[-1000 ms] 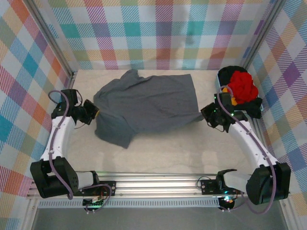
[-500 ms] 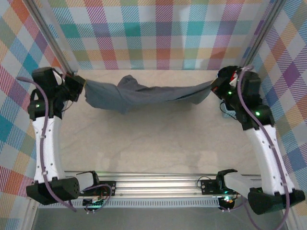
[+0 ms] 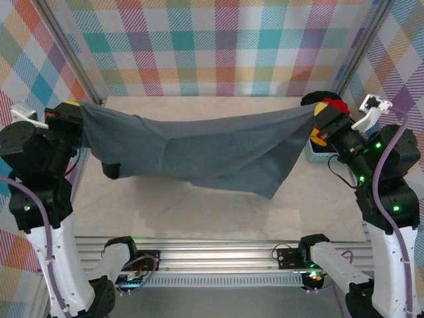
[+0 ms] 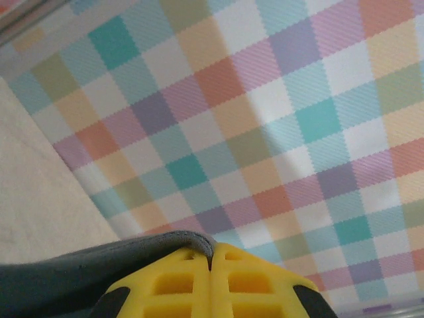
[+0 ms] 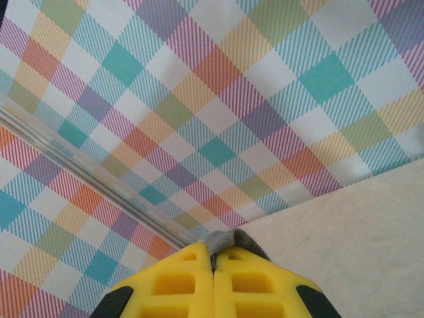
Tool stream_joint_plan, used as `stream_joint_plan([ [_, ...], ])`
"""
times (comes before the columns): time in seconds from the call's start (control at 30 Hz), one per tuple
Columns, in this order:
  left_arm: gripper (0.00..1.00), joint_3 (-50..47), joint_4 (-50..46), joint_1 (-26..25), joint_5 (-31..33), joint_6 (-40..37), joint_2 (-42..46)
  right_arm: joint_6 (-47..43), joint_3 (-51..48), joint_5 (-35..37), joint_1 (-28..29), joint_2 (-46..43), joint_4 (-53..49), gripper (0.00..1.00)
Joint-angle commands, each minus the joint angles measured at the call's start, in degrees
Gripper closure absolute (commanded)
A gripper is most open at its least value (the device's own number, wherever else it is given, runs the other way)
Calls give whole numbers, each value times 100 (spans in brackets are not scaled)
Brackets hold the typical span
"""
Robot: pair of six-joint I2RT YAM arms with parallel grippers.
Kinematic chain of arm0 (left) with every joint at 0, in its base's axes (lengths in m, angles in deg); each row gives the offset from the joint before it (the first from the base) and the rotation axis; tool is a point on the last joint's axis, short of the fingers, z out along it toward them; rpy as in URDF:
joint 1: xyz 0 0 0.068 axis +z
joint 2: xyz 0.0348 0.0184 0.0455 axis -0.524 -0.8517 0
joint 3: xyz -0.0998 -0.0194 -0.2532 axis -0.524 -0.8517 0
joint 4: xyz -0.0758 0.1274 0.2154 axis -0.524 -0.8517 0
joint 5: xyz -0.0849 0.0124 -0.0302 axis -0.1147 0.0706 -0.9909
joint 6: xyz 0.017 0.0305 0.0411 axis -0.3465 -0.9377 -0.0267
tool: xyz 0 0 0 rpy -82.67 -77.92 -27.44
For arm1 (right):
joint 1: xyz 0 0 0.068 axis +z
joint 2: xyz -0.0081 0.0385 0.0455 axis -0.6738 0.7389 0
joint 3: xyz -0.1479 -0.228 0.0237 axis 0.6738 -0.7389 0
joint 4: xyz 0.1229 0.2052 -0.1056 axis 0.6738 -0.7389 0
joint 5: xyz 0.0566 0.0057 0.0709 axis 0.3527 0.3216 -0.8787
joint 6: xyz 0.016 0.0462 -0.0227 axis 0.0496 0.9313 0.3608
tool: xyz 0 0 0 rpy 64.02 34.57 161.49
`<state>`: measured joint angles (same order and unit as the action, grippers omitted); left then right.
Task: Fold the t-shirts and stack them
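- Our left gripper (image 4: 212, 255) pinched one end of the grey shirt (image 3: 199, 149).
- Our right gripper (image 5: 213, 255) pinched the other end.
- It hung stretched over the worktop (image 3: 218, 212), seemingly clear.

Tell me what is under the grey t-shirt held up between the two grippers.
The grey t-shirt hangs in the air over the beige table, whose surface shows before its hem and beyond its far edge. The patch directly beneath the cloth is covered.
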<state>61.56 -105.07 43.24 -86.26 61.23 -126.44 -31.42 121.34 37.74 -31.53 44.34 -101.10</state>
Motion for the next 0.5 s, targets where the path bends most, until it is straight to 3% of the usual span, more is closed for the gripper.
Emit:
stream_joint_plan([
  [0.0,100,236,307,-39,77,232,-560,-58,170,-34,-22,610,508,100],
  [0.1,100,221,834,-86,-262,575,-1680,-39,379,-124,-62,1582,1041,100],
  [0.2,100,871,1377,-75,-845,757,-3131,195,933,-523,-327,2700,1547,100],
  [0.33,100,2854,1435,-121,-1220,811,-4529,228,2204,-785,-544,3824,1749,100],
  [0.47,100,4985,1168,-105,-1216,901,-5292,246,3493,-857,-767,4324,1492,100],
])
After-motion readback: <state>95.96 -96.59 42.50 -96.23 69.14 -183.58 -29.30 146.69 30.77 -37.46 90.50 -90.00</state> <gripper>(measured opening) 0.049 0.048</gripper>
